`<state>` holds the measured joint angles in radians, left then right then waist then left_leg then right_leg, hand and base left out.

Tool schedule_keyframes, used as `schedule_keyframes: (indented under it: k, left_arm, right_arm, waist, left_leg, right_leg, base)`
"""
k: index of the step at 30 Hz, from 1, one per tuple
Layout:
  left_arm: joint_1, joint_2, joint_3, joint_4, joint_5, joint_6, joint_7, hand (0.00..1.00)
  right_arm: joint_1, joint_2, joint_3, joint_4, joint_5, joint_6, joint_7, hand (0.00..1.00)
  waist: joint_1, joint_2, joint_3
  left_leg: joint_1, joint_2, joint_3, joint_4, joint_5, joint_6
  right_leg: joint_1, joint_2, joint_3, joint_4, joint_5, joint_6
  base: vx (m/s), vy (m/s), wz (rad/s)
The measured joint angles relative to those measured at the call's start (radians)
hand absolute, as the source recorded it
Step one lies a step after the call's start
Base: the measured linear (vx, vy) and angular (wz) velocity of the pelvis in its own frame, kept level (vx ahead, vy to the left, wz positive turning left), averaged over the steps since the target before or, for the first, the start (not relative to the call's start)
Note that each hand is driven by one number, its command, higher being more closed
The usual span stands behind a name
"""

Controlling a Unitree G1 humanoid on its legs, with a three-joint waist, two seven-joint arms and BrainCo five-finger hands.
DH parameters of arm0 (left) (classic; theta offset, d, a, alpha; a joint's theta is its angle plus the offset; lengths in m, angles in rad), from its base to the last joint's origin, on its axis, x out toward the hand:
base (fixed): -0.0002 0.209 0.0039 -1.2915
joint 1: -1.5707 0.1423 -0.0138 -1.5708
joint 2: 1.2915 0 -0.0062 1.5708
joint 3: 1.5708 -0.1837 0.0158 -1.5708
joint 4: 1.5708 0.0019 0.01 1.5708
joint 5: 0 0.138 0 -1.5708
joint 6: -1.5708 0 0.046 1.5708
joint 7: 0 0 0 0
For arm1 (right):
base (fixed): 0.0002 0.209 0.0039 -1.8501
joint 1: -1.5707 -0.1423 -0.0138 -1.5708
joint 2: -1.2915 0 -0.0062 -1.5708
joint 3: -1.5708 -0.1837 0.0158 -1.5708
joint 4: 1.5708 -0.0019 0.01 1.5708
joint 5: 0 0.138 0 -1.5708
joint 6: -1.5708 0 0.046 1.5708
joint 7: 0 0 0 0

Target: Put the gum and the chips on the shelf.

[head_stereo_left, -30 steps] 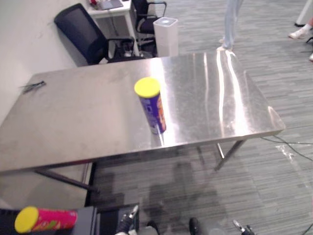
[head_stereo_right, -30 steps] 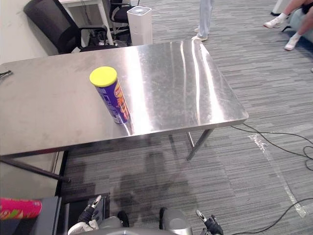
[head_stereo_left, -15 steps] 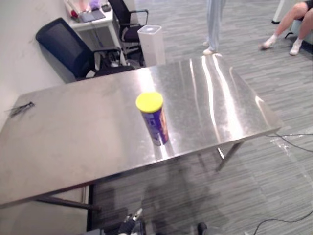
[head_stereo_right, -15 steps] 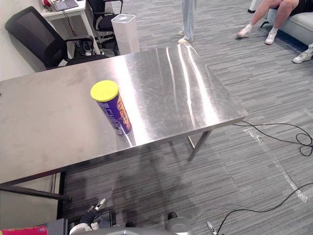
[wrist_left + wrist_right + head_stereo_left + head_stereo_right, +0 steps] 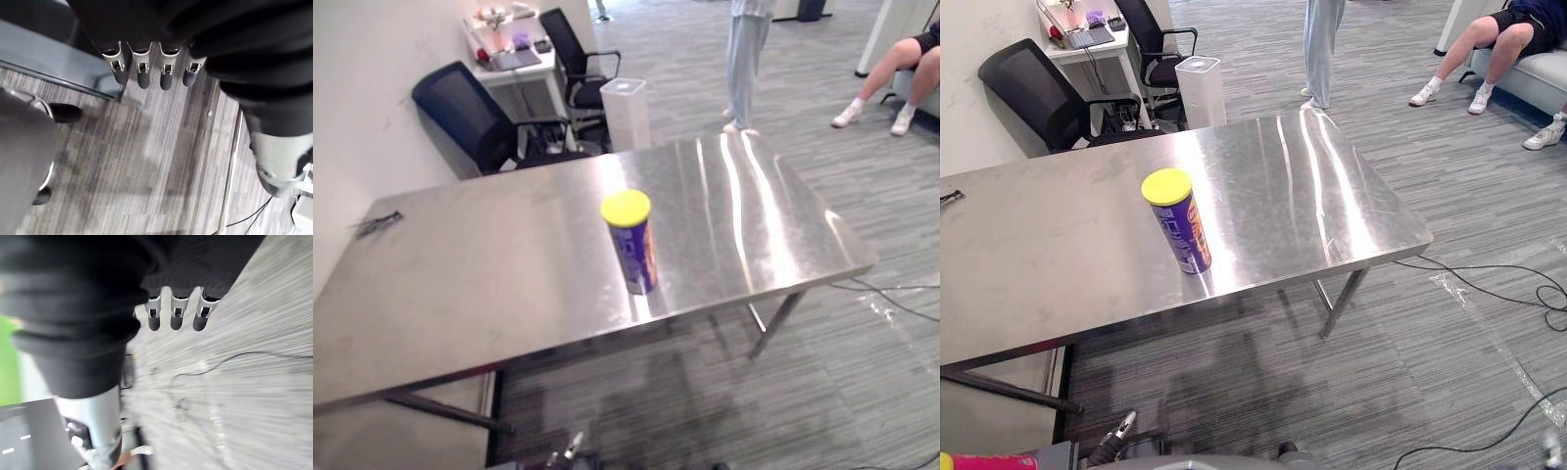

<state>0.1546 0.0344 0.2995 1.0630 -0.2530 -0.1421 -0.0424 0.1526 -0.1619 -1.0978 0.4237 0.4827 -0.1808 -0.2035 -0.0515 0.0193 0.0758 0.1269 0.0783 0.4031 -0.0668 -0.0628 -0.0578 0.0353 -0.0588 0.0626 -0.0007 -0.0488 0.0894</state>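
The left robot hand (image 5: pixel 143 77) hangs low, its fingers straight in a row over the grey carpet floor (image 5: pixel 146 161), with nothing between them and the thumb. The right robot hand (image 5: pixel 176 316) is the same: straight-fingered and empty above the floor. I judge that the left hangs nearly still while the right is moving fast and has risen; the reach seems to have begun.

Near the left robot hand, off to its outer side, a pink tube (image 5: pixel 989 462) with a yellow end lies on its side. It may be the gum, but I cannot tell that, nor what it rests on.

Well ahead of both hands and above them stands the chips can (image 5: pixel 633 242), purple with a yellow lid. It is upright on the steel worktop (image 5: pixel 470 284), close to the edge nearest the hands, and neither hand touches it. Placed like that, it looks open to a grasp round its side from the front.

Farther off, at the worktop's left edge, lies a small dark object (image 5: pixel 377 224). Beyond the worktop are a black office chair (image 5: pixel 470 117), a white bin (image 5: pixel 625 108), a standing person (image 5: pixel 747 59) and a seated person (image 5: pixel 1498 34).

The wrist views settle how the fingers stand, while the head views place the can against the worktop's edge. The right eye view adds the pink tube at its lower corner.
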Motion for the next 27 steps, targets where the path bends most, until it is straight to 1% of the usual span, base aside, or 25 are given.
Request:
schedule_keyframes:
  k: [1,3,5,6,7,8,10,11,12,14,15,17,18,20,21,22,23,27]
  left_arm:
    - [-0.001,-0.005,0.006,-0.005,0.000,0.000,0.000,0.00]
    - [-0.004,-0.014,0.009,-0.012,0.001,0.000,-0.001,0.00]
    - [-0.004,-0.021,0.008,-0.018,0.022,0.000,-0.002,0.00]
    - [-0.002,-0.021,0.000,-0.029,0.041,0.000,-0.004,0.00]
    - [-0.002,-0.020,0.000,-0.029,0.041,0.000,-0.005,0.00]
    - [-0.002,-0.018,-0.021,-0.028,0.042,0.001,-0.005,0.00]
    - [0.001,-0.015,-0.035,-0.027,0.059,0.001,-0.006,0.00]
    - [0.000,-0.012,-0.049,-0.027,0.074,0.001,-0.007,0.00]
    - [0.000,-0.008,-0.060,-0.027,0.079,0.001,-0.007,0.00]
    - [-0.001,0.001,-0.079,-0.027,0.084,0.001,-0.014,0.00]
    - [0.000,0.001,-0.081,-0.027,0.087,0.001,-0.016,0.00]
    - [0.000,0.009,-0.105,-0.027,0.110,0.001,-0.026,0.00]
    - [0.000,0.009,-0.106,-0.027,0.112,0.001,-0.029,0.00]
    - [0.000,0.010,-0.110,-0.027,0.119,0.001,-0.032,0.00]
    - [0.000,0.010,-0.112,-0.027,0.119,0.001,-0.032,0.00]
    - [0.000,0.011,-0.117,-0.027,0.119,0.000,-0.032,0.00]
    - [-0.001,0.011,-0.118,-0.027,0.119,0.000,-0.033,0.00]
    - [-0.001,0.017,-0.139,-0.027,0.120,0.000,-0.034,0.00]
  right_arm:
    - [-0.008,-0.003,0.019,-0.109,-0.048,-0.013,-0.025,0.00]
    - [-0.043,-0.010,0.049,-0.242,-0.107,-0.047,-0.057,0.00]
    - [-0.073,-0.012,0.085,-0.320,-0.134,-0.056,-0.072,0.00]
    - [-0.091,-0.012,0.127,-0.368,-0.169,-0.074,-0.073,0.00]
    - [-0.092,-0.012,0.136,-0.379,-0.174,-0.075,-0.073,0.00]
    - [-0.093,-0.012,0.194,-0.434,-0.205,-0.082,-0.067,0.00]
    - [-0.092,-0.012,0.262,-0.496,-0.211,-0.083,-0.040,0.00]
    - [-0.089,-0.011,0.320,-0.546,-0.228,-0.083,-0.016,0.00]
    - [-0.089,-0.011,0.343,-0.567,-0.247,-0.084,0.008,0.00]
    - [-0.090,-0.012,0.418,-0.626,-0.249,-0.087,0.094,0.00]
    - [-0.088,-0.012,0.435,-0.637,-0.248,-0.087,0.117,0.00]
    - [-0.070,-0.014,0.486,-0.682,-0.241,-0.087,0.191,0.00]
    - [-0.064,-0.014,0.499,-0.690,-0.235,-0.087,0.213,0.00]
    - [-0.035,-0.017,0.579,-0.713,-0.156,-0.088,0.274,0.00]
    - [-0.026,-0.017,0.599,-0.719,-0.133,-0.087,0.288,0.00]
    - [-0.009,-0.017,0.627,-0.732,-0.106,-0.087,0.322,0.00]
    - [0.002,-0.017,0.648,-0.742,-0.084,-0.085,0.353,0.00]
    - [0.030,-0.022,0.729,-0.778,-0.026,-0.079,0.424,0.00]
  waist:
    - [0.000,-0.008,-0.006]
    - [-0.001,-0.017,-0.020]
    - [-0.001,-0.027,-0.025]
    - [0.000,-0.034,-0.030]
    - [0.000,-0.034,-0.030]
    - [0.000,-0.033,-0.031]
    - [-0.001,-0.031,-0.032]
    - [-0.001,-0.030,-0.032]
    - [-0.001,-0.030,-0.033]
    - [0.001,-0.030,-0.032]
    - [0.001,-0.030,-0.032]
    - [0.001,-0.030,-0.032]
    - [0.000,-0.030,-0.032]
    - [0.000,-0.031,-0.032]
    - [0.000,-0.031,-0.032]
    - [0.000,-0.031,-0.032]
    - [0.000,-0.031,-0.032]
    - [0.000,-0.032,-0.032]
  left_leg:
    - [-0.001,0.002,0.001,0.000,0.000,0.000]
    - [-0.002,0.005,0.002,0.000,0.000,-0.001]
    - [-0.004,0.006,0.002,-0.001,-0.001,-0.001]
    - [-0.011,0.005,0.002,-0.002,-0.001,-0.001]
    - [-0.013,0.005,0.002,-0.001,-0.001,-0.001]
    - [-0.017,0.002,0.001,-0.001,-0.001,-0.001]
    - [-0.018,0.001,0.000,-0.001,-0.001,-0.001]
    - [-0.019,0.001,0.000,0.000,-0.001,-0.001]
    - [-0.020,0.001,0.000,0.000,-0.001,-0.001]
    - [-0.022,0.001,-0.004,0.000,-0.001,-0.001]
    - [-0.022,0.001,-0.004,0.000,-0.001,-0.001]
    - [-0.022,-0.001,-0.005,0.000,-0.001,-0.001]
    - [-0.022,-0.001,-0.006,0.000,-0.001,-0.001]
    - [-0.022,-0.002,-0.006,0.001,-0.001,0.000]
    - [-0.022,-0.002,-0.007,0.001,-0.001,0.000]
    - [-0.022,-0.003,-0.008,0.001,-0.001,0.000]
    - [-0.021,-0.003,-0.010,0.002,-0.001,0.000]
    - [-0.019,-0.008,-0.015,0.003,-0.001,0.001]
  right_leg:
    - [0.000,0.003,-0.001,0.000,0.000,0.000]
    - [-0.001,0.005,-0.002,0.000,0.000,0.000]
    - [-0.004,0.006,-0.002,0.001,0.000,0.000]
    - [-0.013,0.006,-0.002,0.001,0.000,0.000]
    - [-0.014,0.006,-0.001,0.001,0.000,0.000]
    - [-0.017,0.004,-0.001,0.001,0.000,0.000]
    - [-0.019,0.003,-0.001,0.001,0.000,0.000]
    - [-0.022,0.004,-0.001,0.001,0.000,0.000]
    - [-0.024,0.004,-0.001,0.000,0.000,0.000]
    - [-0.025,0.004,-0.002,0.000,0.000,0.000]
    - [-0.025,0.004,-0.002,0.000,0.000,0.000]
    - [-0.025,0.003,-0.002,-0.002,0.001,0.001]
    - [-0.025,0.003,-0.002,-0.002,0.001,0.001]
    - [-0.024,0.001,-0.003,-0.002,0.002,0.002]
    - [-0.024,0.001,-0.003,-0.002,0.002,0.002]
    - [-0.022,0.000,-0.004,-0.003,0.002,0.003]
    - [-0.017,-0.001,-0.006,-0.004,0.003,0.003]
    - [-0.011,-0.006,-0.008,-0.014,0.007,0.009]
  base:
    - [0.04,-0.013,-0.03]
    - [0.05,-0.023,-0.02]
    - [0.02,-0.011,-0.01]
    - [0.00,0.000,0.00]
    - [0.00,0.000,0.00]
    - [0.00,0.000,0.00]
    - [0.00,0.000,0.00]
    - [0.00,0.000,0.00]
    - [0.00,0.000,0.00]
    - [0.00,0.000,0.00]
    - [0.00,0.000,0.00]
    - [0.00,0.000,0.00]
    - [0.00,0.000,0.00]
    - [0.00,0.000,0.00]
    - [0.00,0.000,0.00]
    - [-0.01,-0.007,0.04]
    - [-0.01,-0.008,0.05]
    - [-0.02,-0.003,0.02]
